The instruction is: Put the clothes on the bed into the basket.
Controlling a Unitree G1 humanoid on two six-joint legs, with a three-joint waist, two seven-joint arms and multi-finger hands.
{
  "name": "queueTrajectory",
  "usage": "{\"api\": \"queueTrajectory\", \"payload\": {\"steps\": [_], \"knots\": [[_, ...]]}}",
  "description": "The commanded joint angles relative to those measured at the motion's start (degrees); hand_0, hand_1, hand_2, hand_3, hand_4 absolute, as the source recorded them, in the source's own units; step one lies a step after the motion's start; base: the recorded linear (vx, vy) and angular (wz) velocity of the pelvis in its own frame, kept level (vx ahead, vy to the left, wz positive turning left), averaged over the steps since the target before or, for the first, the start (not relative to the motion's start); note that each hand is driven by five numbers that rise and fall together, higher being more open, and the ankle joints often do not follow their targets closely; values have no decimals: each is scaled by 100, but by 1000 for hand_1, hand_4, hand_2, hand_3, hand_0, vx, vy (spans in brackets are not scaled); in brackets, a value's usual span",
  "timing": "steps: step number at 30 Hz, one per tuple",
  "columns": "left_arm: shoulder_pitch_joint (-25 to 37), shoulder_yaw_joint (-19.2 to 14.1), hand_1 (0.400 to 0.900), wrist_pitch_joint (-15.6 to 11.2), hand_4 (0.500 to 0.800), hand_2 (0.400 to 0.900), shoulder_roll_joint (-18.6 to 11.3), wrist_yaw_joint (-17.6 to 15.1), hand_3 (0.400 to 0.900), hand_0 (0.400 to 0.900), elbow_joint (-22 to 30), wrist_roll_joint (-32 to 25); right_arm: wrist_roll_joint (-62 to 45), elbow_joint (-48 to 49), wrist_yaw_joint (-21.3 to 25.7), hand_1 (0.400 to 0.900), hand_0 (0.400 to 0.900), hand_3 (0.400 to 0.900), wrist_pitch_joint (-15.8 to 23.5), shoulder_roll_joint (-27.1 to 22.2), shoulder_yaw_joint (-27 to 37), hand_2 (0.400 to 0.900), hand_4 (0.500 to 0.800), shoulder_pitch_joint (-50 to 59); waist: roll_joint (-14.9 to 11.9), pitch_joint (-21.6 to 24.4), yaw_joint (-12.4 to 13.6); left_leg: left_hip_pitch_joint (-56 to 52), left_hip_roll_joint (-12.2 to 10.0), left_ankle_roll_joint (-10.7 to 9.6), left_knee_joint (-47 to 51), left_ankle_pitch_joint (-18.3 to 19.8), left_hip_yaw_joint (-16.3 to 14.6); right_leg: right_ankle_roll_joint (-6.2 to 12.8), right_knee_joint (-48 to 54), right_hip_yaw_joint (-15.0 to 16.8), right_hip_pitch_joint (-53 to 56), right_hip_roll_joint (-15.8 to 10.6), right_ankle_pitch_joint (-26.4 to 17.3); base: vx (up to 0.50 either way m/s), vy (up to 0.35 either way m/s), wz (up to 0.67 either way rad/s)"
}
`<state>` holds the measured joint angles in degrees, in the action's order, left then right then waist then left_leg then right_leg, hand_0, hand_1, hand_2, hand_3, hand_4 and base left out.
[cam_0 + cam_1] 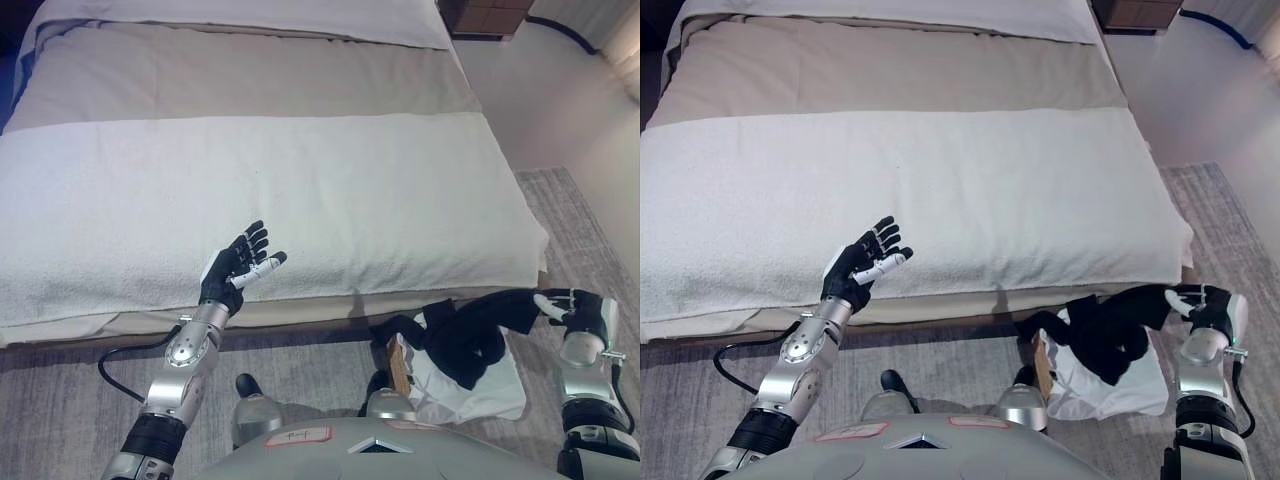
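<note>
A black garment (pixel 468 335) hangs from my right hand (pixel 572 308), which is shut on its end at the lower right. The garment drapes down into the basket (pixel 400 366), a wooden-framed one with a white liner, standing on the floor at the bed's foot. White cloth (pixel 470 385) lies in the basket under it. My left hand (pixel 238 264) is open and empty, raised over the front edge of the bed (pixel 300 190). No clothes show on the bed's white cover.
The bed fills the upper view, with a beige blanket (pixel 250 70) further back. A grey carpet (pixel 70 400) covers the floor in front. A dark wooden nightstand (pixel 490 15) stands at the top right by the wall.
</note>
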<state>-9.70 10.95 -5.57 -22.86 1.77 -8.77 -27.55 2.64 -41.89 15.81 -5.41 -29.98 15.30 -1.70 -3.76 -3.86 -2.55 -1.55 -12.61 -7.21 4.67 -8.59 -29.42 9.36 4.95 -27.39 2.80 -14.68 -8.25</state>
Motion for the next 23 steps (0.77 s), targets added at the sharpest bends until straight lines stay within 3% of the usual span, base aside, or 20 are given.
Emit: {"api": "queueTrajectory", "payload": {"steps": [1,4,13,20,23], "knots": [[486,-299,900,-413,800,900,32,29,900,900,569,153,-117,-114,211,900,900,900,378,-698,140,900,800,693,147,107,155,-46,-254,-143,-277,419,521,155,-192,-368,263,-36,204,0,0,0],[443,-383,900,-326,800,900,74,2,900,900,556,178,68,516,233,900,900,900,153,-635,272,900,800,645,145,117,139,-51,-259,-143,-270,416,516,144,-190,-363,262,-33,198,0,0,0],[432,-409,900,-243,800,900,123,-2,900,900,595,143,302,529,397,900,900,900,-115,-550,450,900,800,631,131,114,179,-16,-265,-119,-280,425,561,127,-187,-373,275,-28,216,0,-1,2],[494,-495,900,-242,800,900,187,-75,900,900,536,248,611,1723,400,900,900,900,-64,-214,468,900,800,611,138,104,158,-13,-256,-97,-301,454,555,122,-206,-329,254,-32,231,0,3,-2],[496,-594,900,-319,800,900,217,-161,900,900,509,303,611,2269,399,900,900,900,190,82,487,900,800,459,147,92,142,-17,-243,-84,-311,470,551,125,-212,-316,250,-42,237,0,0,0]]}}
